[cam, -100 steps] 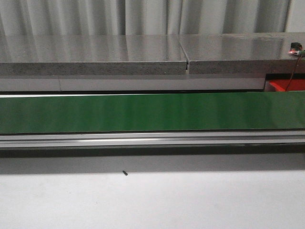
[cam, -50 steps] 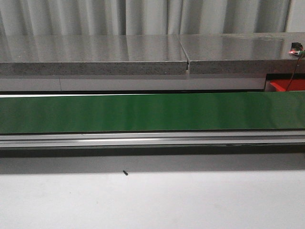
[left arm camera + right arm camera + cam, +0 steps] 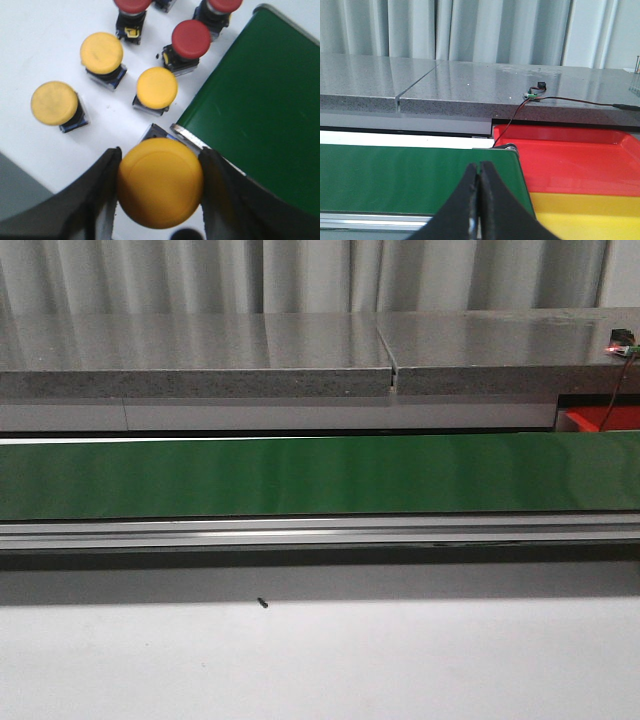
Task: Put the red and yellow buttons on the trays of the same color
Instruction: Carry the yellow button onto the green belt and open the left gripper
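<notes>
Nothing moves in the front view across the last second: the green belt, the grey stone shelf and the small dark speck on the white bench sit exactly where they were, and neither of my arms shows there.

My left hand is clenched on a yellow button, one black finger on each side of its smooth domed cap. I take it by the cap because that rounded plastic head is the widest, easiest part to pinch; the square base below is mostly hidden. It hangs right at the metal end of the belt. From it, three more yellow buttons wait on the bench at twelve, eleven and ten o'clock, with a red button at one o'clock and two other red caps cut off at the frame edge.

My right hand is pressed shut on nothing, fingertips together, hovering over the far end of the belt. Just beyond it, at two o'clock, lies the glossy red tray with its low flat wall, and touching its near side, at four o'clock, a yellow tray. A thin wire trails off the shelf above them. I judge my yellow button belongs in that nearer tray.
</notes>
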Controlling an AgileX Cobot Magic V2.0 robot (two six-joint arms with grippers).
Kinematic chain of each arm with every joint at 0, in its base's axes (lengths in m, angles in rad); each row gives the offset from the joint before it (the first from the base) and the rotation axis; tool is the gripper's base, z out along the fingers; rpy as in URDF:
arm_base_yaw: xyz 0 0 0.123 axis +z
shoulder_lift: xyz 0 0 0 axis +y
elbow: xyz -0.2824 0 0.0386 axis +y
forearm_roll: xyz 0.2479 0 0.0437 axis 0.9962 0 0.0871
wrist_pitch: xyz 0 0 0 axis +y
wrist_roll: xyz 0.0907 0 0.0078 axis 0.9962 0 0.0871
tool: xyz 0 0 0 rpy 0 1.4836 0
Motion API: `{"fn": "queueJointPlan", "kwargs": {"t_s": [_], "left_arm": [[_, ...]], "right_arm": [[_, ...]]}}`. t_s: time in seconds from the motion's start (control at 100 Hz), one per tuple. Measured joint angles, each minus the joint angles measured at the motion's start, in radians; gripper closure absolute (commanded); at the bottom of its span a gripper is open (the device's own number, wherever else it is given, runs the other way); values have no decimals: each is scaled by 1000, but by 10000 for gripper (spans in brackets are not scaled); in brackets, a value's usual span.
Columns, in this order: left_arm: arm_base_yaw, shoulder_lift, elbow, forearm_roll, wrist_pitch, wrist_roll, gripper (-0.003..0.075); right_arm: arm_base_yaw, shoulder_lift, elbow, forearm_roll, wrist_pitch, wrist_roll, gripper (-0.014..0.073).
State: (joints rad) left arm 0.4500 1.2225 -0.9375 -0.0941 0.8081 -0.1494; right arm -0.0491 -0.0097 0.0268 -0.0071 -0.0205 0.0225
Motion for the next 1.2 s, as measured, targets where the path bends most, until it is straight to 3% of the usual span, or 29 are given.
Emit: {"fn": "queueJointPlan", "kwargs": {"t_s": [0.42, 0.77, 0.84, 1.03, 1.2], "left_arm": [[-162, 183, -139, -2, -7, 0, 493], [-188, 287, -158, -2, -42, -1, 484], [-188, 287, -158, -2, -44, -1, 434], [-188, 287, -158, -8, -44, -1, 134], [-188, 285, -158, -31, -46, -1, 120]], "right_arm": [[0, 0, 0, 0, 0, 0, 650], [0, 0, 0, 0, 0, 0, 650], [0, 0, 0, 0, 0, 0, 650], [0, 0, 0, 0, 0, 0, 650], [0, 0, 0, 0, 0, 0, 650]]}}
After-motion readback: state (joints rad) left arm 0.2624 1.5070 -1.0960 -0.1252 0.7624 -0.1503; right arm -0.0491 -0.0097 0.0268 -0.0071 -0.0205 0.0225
